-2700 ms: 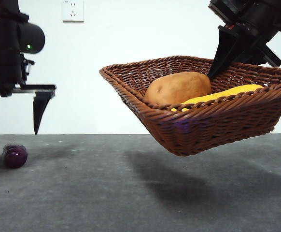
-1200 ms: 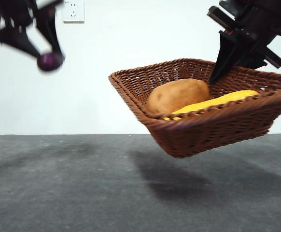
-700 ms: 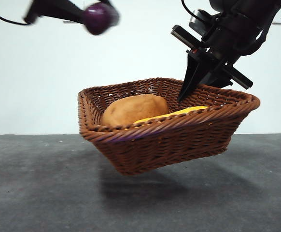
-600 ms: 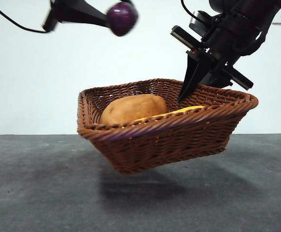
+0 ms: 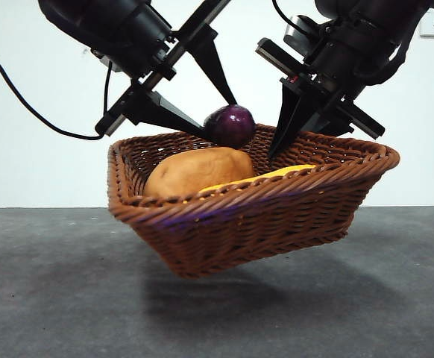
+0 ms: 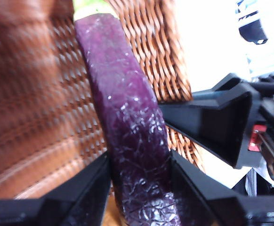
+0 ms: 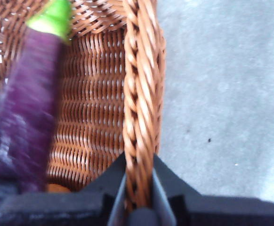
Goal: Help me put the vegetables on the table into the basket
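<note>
my left gripper pinches the glossy dark purple eggplant just above the reddish-brown woven wicker basket, which my right gripper holds by its braided rim, clear of the dark grey table. i'd lower the eggplant beside the brown oval potato before releasing it.

We see both arms matte black, blocky housings. Left pincer: two long tapering wedge jaws, thin black cable looping from wrist. Right pincer: same black wedge jaws, flat angular bracket plates, cable at top. Small red patch on right wrist body, left wrist view.
</note>
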Available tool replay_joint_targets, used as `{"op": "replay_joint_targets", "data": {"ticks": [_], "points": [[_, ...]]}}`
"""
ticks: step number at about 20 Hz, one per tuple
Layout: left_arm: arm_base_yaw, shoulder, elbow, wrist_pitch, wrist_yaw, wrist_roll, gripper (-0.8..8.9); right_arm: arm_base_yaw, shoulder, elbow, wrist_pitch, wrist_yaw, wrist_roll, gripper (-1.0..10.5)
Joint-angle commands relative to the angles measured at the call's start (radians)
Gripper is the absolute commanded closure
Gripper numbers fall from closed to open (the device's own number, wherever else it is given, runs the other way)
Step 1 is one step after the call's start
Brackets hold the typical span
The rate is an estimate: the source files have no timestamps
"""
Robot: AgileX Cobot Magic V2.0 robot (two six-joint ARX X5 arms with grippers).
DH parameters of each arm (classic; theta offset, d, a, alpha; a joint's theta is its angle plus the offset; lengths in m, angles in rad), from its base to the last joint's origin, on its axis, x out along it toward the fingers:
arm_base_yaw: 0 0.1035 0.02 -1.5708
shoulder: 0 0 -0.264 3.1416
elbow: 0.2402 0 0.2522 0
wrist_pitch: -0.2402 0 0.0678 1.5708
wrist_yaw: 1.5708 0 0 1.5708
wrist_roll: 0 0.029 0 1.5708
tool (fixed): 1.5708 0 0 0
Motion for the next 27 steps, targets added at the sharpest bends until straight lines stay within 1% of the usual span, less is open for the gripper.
{"op": "replay_joint_targets", "data": {"ticks": [1,2,3,4,6,10,12,14,16,18,19,22,24,25,26,27], "points": [[-0.003,0.009,-0.005,0.012,-0.001,-0.01,8.04,0.019,0.005,0.003,-0.006,-0.014,-0.035,9.6],[-0.003,0.009,-0.005,0.009,0.005,-0.01,7.11,0.024,0.005,0.003,-0.015,-0.011,-0.041,9.6],[-0.002,0.009,-0.005,-0.005,0.01,-0.01,5.07,0.031,0.005,0.003,-0.009,-0.012,-0.042,9.6],[-0.002,0.009,-0.005,-0.013,0.014,-0.01,4.26,0.035,0.005,0.003,0.0,-0.011,-0.042,9.6],[-0.004,0.009,-0.005,-0.012,0.036,-0.008,4.29,0.035,0.005,0.003,-0.001,-0.011,-0.042,9.6],[-0.004,0.009,-0.004,-0.011,0.041,-0.002,4.31,0.035,0.005,0.003,-0.006,-0.012,-0.046,9.6],[-0.004,0.003,0.0,-0.005,0.102,0.036,4.31,0.034,0.005,0.003,-0.009,-0.011,-0.055,9.6],[-0.003,-0.029,0.0,-0.015,0.123,0.079,4.32,0.032,0.005,0.003,-0.008,-0.011,-0.054,9.6],[0.002,-0.085,0.0,-0.083,0.118,0.158,4.32,0.032,0.005,0.003,-0.009,-0.011,-0.053,9.6],[0.026,-0.149,0.0,-0.2,0.103,0.269,4.33,0.032,0.005,0.003,-0.008,-0.011,-0.04,9.6],[0.04,-0.182,0.0,-0.27,0.073,0.33,4.36,0.032,0.005,0.004,-0.008,-0.011,-0.037,9.6],[0.083,-0.295,0.0,-0.499,-0.07,0.502,4.36,0.032,0.005,0.004,-0.009,-0.008,-0.034,9.6],[0.104,-0.384,0.0,-0.628,-0.08,0.595,4.38,0.025,0.005,0.004,-0.009,0.019,-0.034,9.6],[0.105,-0.434,0.0,-0.675,-0.08,0.635,4.47,0.018,0.005,0.004,-0.009,0.019,-0.032,9.6],[0.105,-0.485,0.0,-0.715,-0.08,0.669,5.97,0.008,0.005,0.004,-0.009,0.02,-0.028,9.6],[0.105,-0.535,0.0,-0.744,-0.081,0.687,8.46,-0.006,0.005,0.004,-0.009,0.019,-0.026,9.6]]}}
